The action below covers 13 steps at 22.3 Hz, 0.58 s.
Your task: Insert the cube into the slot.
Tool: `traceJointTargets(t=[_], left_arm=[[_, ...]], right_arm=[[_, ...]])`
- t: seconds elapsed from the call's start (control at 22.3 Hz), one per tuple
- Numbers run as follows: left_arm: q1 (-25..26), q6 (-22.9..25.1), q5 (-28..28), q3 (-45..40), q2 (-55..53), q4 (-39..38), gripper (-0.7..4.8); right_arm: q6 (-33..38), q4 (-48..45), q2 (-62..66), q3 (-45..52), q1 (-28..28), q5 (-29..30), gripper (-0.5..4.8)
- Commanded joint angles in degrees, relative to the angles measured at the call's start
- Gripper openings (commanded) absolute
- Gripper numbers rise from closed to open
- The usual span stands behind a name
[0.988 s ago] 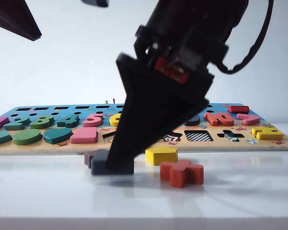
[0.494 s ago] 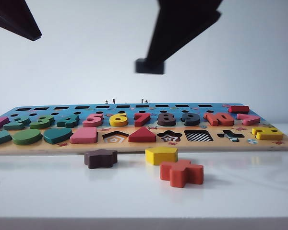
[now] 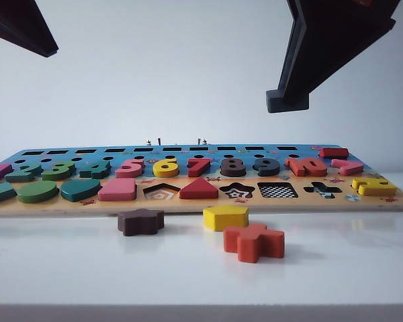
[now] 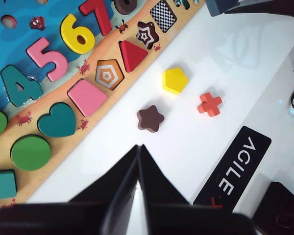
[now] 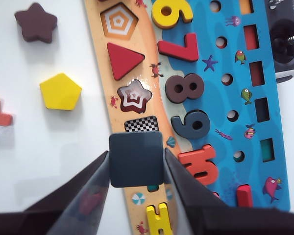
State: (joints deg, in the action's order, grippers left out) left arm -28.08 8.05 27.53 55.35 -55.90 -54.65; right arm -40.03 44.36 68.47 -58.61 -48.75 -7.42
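Cube (image 5: 136, 159) in right gripper (image 5: 136, 161), left gripper (image 4: 138, 166) half-hidden

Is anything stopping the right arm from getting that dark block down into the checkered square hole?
Probably not. The right gripper holds the cube in the air above the board, over the checkered slot, which is empty. The left gripper is shut and off to the side.
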Motion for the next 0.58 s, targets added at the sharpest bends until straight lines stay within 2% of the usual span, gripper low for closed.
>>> traceJointTargets(t=[0.04,0.27,0.45,0.58], left_arm=[[0.0,-0.02,0.28,0.24,0.11,0.81,0.17],[0.0,-0.02,0.28,0.24,0.11,0.81,0.17],[0.0,-0.02,0.28,0.24,0.11,0.81,0.17],[0.0,-0.02,0.28,0.24,0.11,0.83,0.17]], right_arm=[[-2.67,-3.21,-0.63,1.49,1.75,-0.07,1.11],[-2.71,-5.86,-1.11,4.0,3.21,1.14,1.1],[-3.39,-9.11,-1.38,5.46,4.09,6.21,1.07],[-4.37,-11.06,-1.27,6.23,5.18,7.76,1.02]])
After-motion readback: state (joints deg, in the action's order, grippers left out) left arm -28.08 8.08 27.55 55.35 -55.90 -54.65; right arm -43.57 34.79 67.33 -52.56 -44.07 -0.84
